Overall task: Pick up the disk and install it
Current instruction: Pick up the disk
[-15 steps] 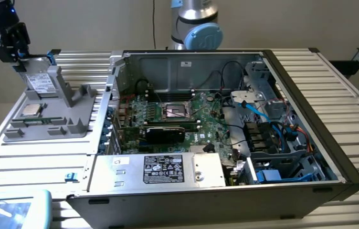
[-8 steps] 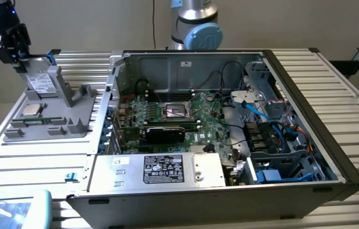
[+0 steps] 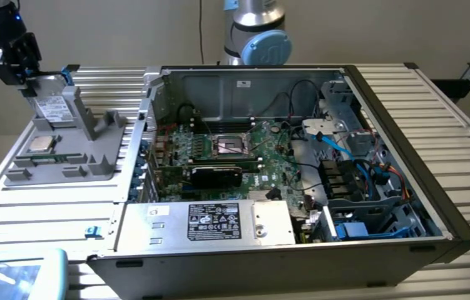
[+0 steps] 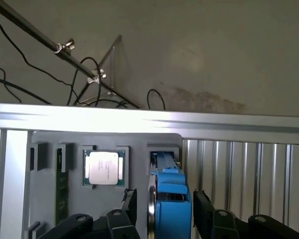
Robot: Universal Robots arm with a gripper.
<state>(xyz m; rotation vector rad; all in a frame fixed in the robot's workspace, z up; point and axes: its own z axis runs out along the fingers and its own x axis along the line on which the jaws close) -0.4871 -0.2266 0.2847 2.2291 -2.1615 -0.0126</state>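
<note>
The gripper (image 3: pixel 32 87) is spread wide and grips nothing. Its fingers (image 4: pixel 131 201) straddle the disk (image 4: pixel 170 211), which stands on edge between them in a slot of the grey holder (image 3: pixel 93 159). I cannot tell whether either finger touches its blue frame. The chip (image 4: pixel 103 168) lies in the holder just past one finger, and the open case (image 3: pixel 210 87) sits well apart from the gripper
</note>
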